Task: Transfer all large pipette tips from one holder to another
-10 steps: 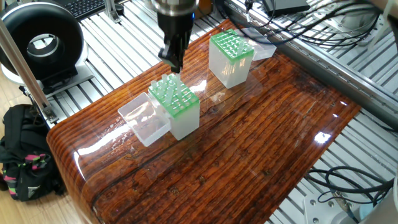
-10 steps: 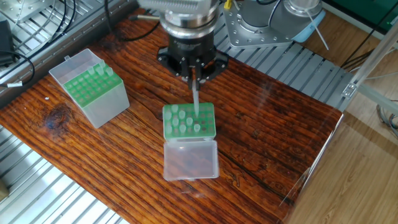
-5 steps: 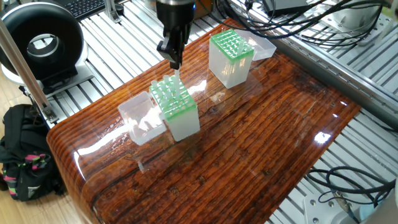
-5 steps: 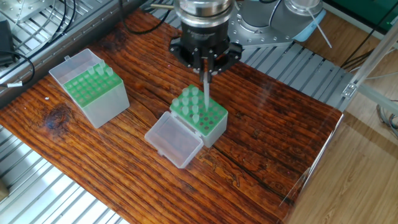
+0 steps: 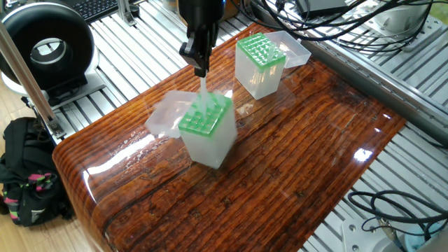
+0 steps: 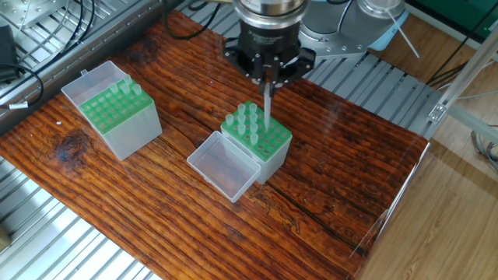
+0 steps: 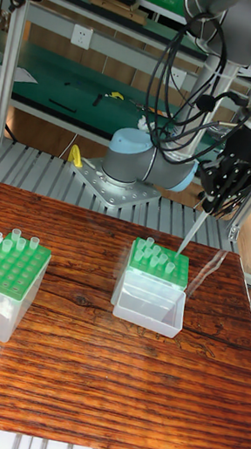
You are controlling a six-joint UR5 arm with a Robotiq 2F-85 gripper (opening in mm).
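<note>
Your gripper (image 6: 267, 76) hangs above the wooden table (image 6: 334, 163), its fingers pinched together on the top of one large pipette tip (image 6: 266, 105) — a slim translucent tube. The tip slants down, and its narrow end sits at the green rack of the nearer tip box (image 6: 261, 140), which looks tilted and askew. That box's clear hinged lid (image 6: 224, 165) lies open beside it. More tips (image 6: 244, 123) stand in one part of its rack. A second box (image 6: 117, 113) with its own tips stands well apart on the table, lid open too.
</note>
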